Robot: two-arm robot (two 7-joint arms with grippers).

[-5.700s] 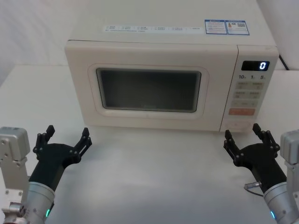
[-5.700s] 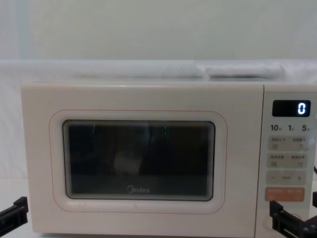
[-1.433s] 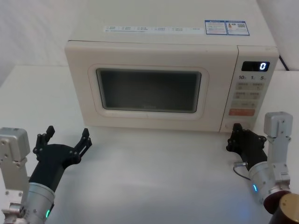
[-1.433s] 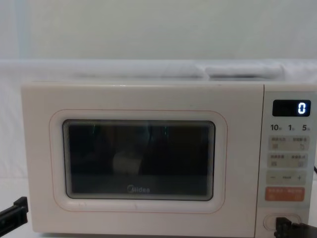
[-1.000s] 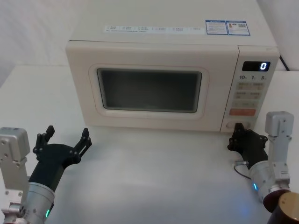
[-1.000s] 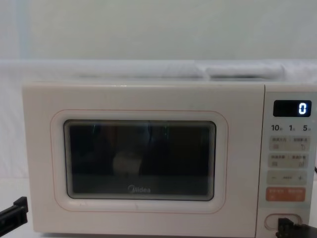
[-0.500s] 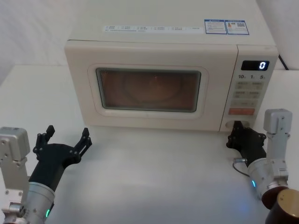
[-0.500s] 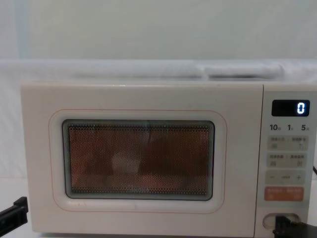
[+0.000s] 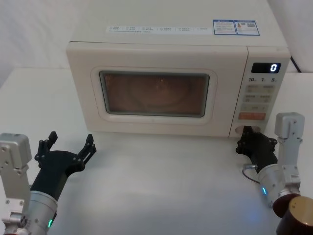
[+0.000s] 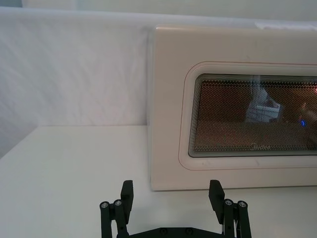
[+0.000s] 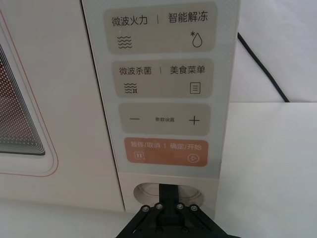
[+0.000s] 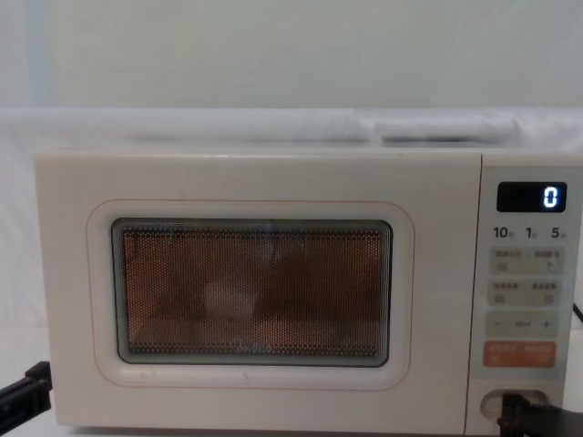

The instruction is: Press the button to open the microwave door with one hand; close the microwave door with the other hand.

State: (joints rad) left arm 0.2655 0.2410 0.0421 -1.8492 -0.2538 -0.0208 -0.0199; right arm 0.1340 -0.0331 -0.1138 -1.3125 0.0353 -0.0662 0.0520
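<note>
Pressing the button [image 11: 168, 192] is the step in hand: the right gripper [image 11: 169, 204] has its tip sunk into the pill-shaped recess at the foot of the control panel [image 11: 163, 94], just under the orange key [image 11: 166, 151]. Fingers drawn together into one narrow point; nothing held, just pushing.

The cavity light is on behind the microwave door [image 12: 250, 293], its window glowing orange. The door looks just unlatched, but sits near flush; I can't tell any gap on the hinge or latch side. So the open half looks only just begun, the close half not started.

The microwave [image 9: 171, 49] sits at the back of the white table [image 9: 161, 191], display [image 12: 532, 197] reading 0.

Right arm pose: low on the table at the microwave's right front corner, wrist angled in toward the panel. The left gripper [image 9: 66, 149] hovers low in front of the door's left edge, well apart from it, fingers spread wide and empty, pointed at the door.

Next move, my read: back the right gripper off to clear the door's swing, then swing the door wide open.
</note>
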